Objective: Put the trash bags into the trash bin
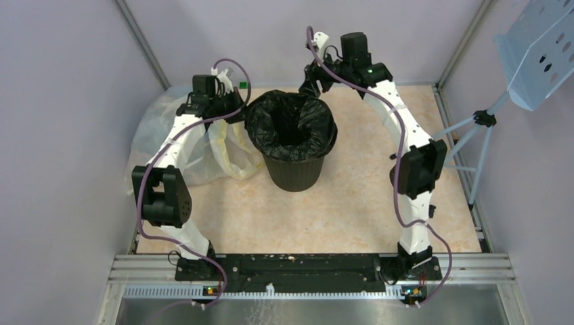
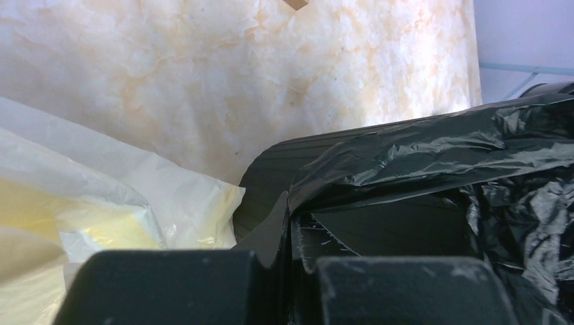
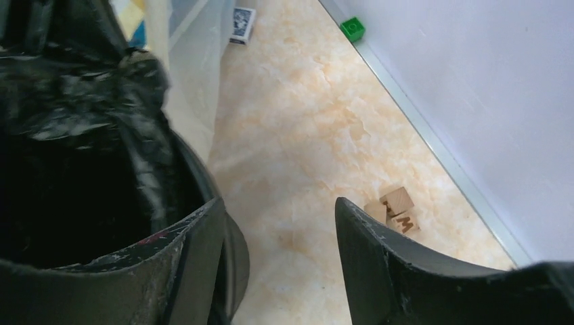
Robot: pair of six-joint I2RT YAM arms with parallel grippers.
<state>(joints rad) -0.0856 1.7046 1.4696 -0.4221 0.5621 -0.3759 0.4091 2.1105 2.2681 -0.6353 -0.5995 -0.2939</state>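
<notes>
- Left gripper (image 2: 290, 261): jaws pressed nearly together, apparently pinching a fold of the trash bag (image 2: 433, 145) at the left rim of the trash bin (image 2: 271, 172).
- Right gripper (image 3: 274, 203): jaws spread, holding nothing, with one finger over the far-right rim.
- The bag lines the bin, with its mouth draped over the rim.
- Recommended: draw the film outward and down. Avoid tilting the bin.
- Clearances: the pale-yellow bag (image 1: 203, 145) is just beside the bin's left. The wooden blocks (image 3: 396, 210) are near the right gripper, and the back wall (image 1: 271, 34) is close. Open table (image 1: 352, 210) lies on the near side.
</notes>
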